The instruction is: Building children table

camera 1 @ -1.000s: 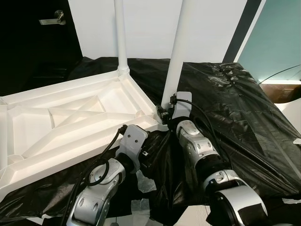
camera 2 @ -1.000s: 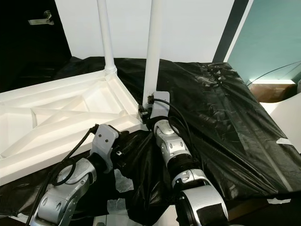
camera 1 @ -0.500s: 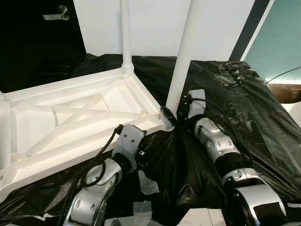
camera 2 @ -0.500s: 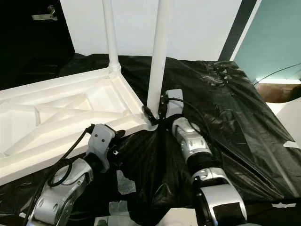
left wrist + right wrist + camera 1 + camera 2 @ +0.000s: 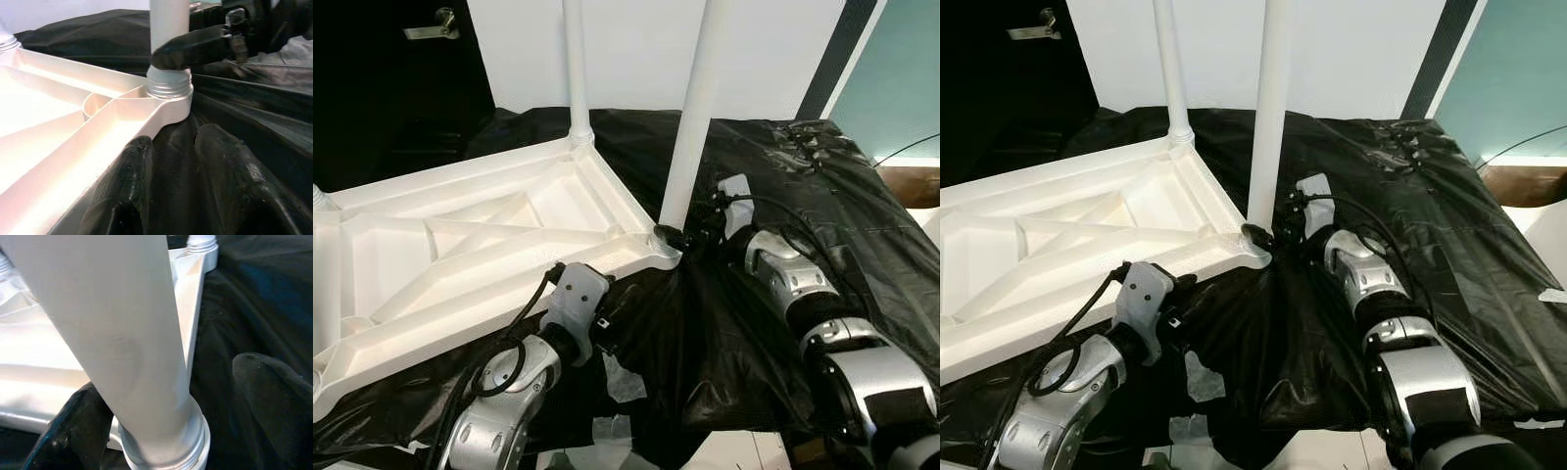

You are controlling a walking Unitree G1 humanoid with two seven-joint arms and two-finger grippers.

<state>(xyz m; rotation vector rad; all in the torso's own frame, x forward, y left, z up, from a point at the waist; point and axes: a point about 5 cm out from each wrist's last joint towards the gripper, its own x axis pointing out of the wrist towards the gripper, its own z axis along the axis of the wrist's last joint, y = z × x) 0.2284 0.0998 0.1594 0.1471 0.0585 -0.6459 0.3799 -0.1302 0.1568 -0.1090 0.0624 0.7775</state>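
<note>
The white children's table top lies upside down, ribs up, on a black plastic sheet. Two white legs stand upright in its corners: a far leg and a near leg. My right gripper reaches the near leg's threaded base from the right. It is open, with the leg between its fingers; one finger lies against the leg, and the other finger stands just clear of it. My left gripper rests low on the sheet beside the table's near edge, narrowly open.
The black sheet is crumpled and folded under both arms. White scraps of paper lie on it near my left arm. A dark door with a handle is at the back left. A white wall stands behind the table.
My right arm has swung from below the near leg round to its right side, staying at the leg's base. The left arm has hardly moved. The camera has shifted a little.
</note>
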